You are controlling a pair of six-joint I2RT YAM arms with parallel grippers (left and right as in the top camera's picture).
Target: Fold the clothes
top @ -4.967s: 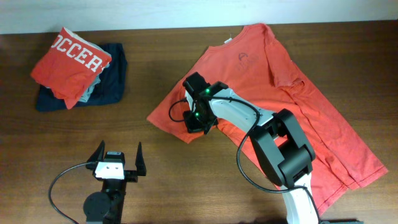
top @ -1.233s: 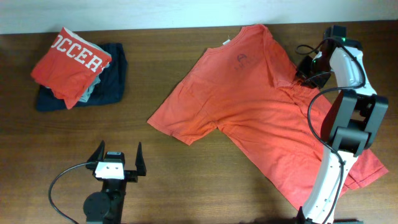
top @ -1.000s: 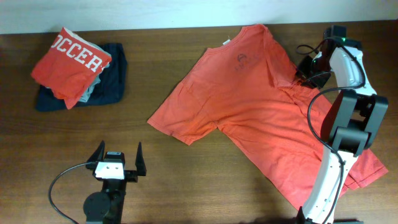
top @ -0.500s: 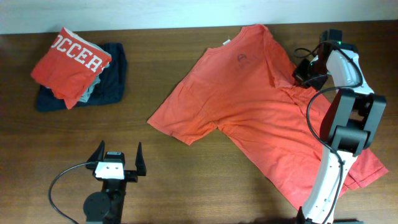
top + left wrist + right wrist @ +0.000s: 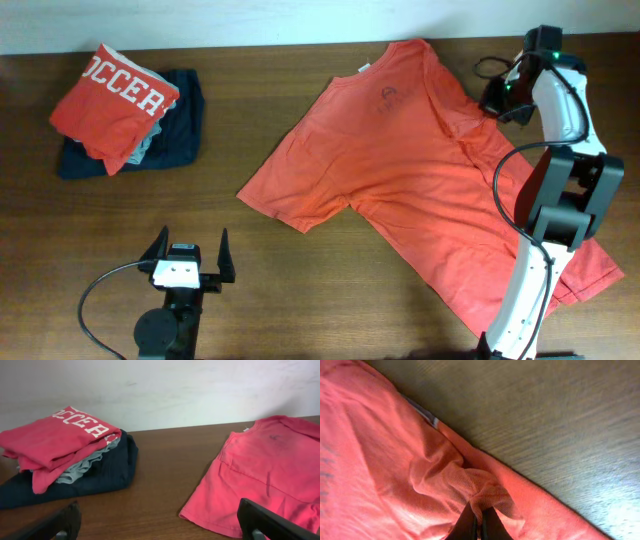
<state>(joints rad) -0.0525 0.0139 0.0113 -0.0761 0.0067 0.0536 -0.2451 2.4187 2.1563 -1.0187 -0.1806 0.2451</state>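
While right fingers (image 5: 465, 529) pinch the T-shirt (image 5: 420, 170), left fingers (image 5: 270, 522) stand wide apart.

Table (image 5: 300, 290): dark brown wood-grain top filling nearly the whole overhead frame, grain running left to right. Wall (image 5: 200, 20): plain off-white, a narrow strip along the top edge of the overhead frame and the upper half of the left wrist view (faint smudges there), meeting the table's far edge. Lighting: even, diffuse; pale sheen on the wood at lower right of the right wrist view.
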